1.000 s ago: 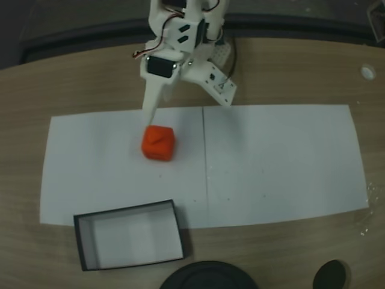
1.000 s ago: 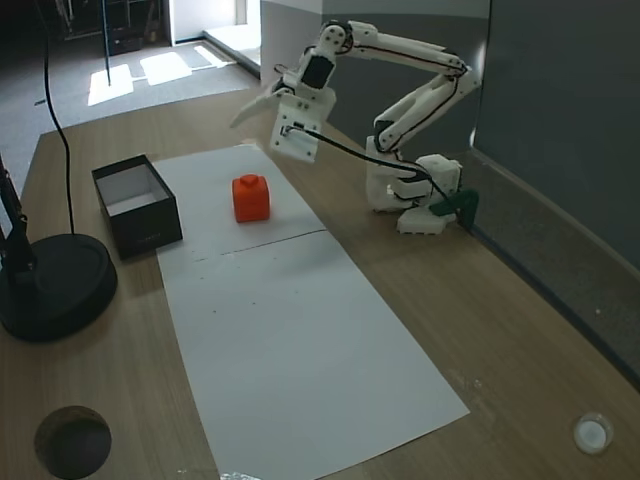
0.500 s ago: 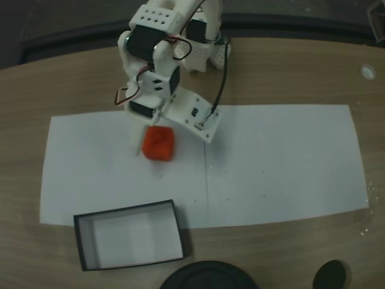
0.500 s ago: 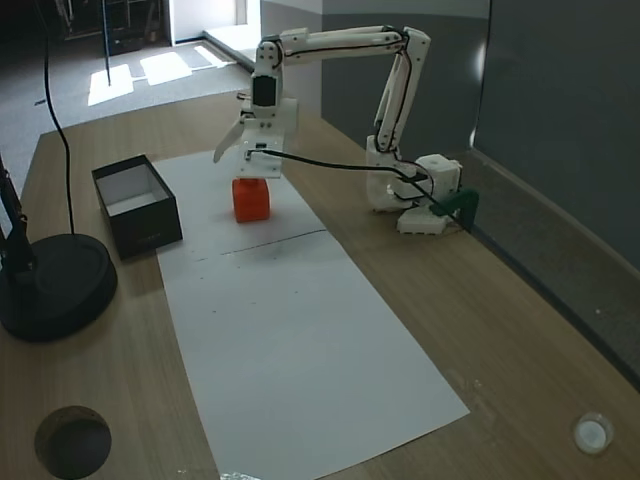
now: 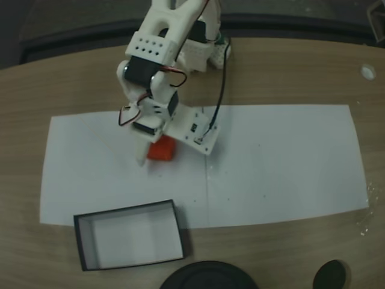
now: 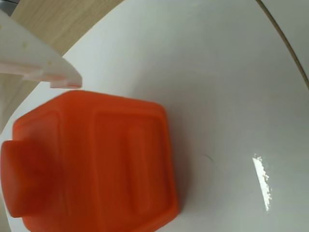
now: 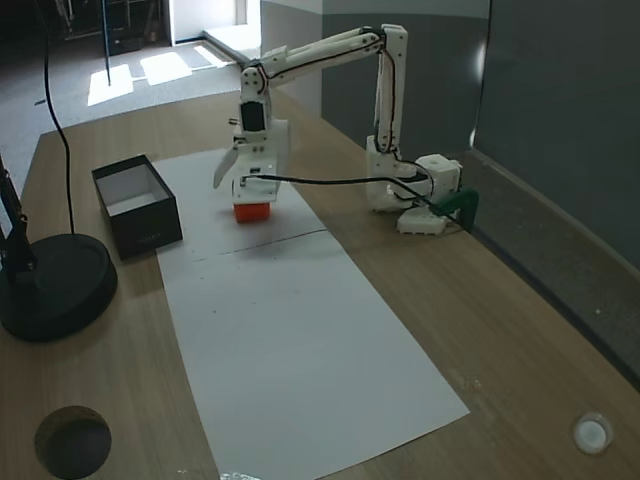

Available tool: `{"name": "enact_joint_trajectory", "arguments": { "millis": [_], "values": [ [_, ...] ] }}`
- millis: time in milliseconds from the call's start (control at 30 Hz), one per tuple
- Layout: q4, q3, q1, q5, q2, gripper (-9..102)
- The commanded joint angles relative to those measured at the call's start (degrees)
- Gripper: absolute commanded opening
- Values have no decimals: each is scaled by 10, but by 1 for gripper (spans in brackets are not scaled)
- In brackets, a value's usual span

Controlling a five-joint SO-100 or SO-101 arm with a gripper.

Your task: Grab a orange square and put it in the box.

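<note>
Wrist view gets the orange square (image 6: pixel 91 162) up close – ribbed side face, a round knob on its left, one white finger (image 6: pixel 36 60) at its upper corner. Both fixed views add the box (image 5: pixel 129 235), sitting apart w/ nothing inside. Gripper (image 5: pixel 157 150) is spread wide, straddling the cube on the white paper (image 5: pixel 277 162) – not clamped on it afaict.

- No text, label, brand, number or sign can be read in any of the views.
- The orange square (image 6: pixel 91 164) bears only moulded raised shapes on its faces, no letters.
- The white paper sheet (image 5: pixel 283 162) carries a thin dark line across its middle and no writing.
</note>
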Motion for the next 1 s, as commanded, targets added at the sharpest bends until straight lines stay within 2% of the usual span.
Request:
{"name": "enact_joint_trajectory", "arguments": {
  "millis": [0,33,133,200,333,533,733,833,967],
  "values": [
    [-4,-28,2,-2,-4,39],
    [-4,-28,-2,-3,-5,34],
    [-7,-33,-5,-3,-7,11],
    [-10,-48,-13,-3,-8,3],
    [7,-118,-34,-1,4,5],
    [62,-336,-124,-2,49,5],
    [28,-541,-203,-2,13,5],
    [-7,-604,-200,-2,-54,5],
    [-7,-686,-142,3,-163,5]
  ]
}}
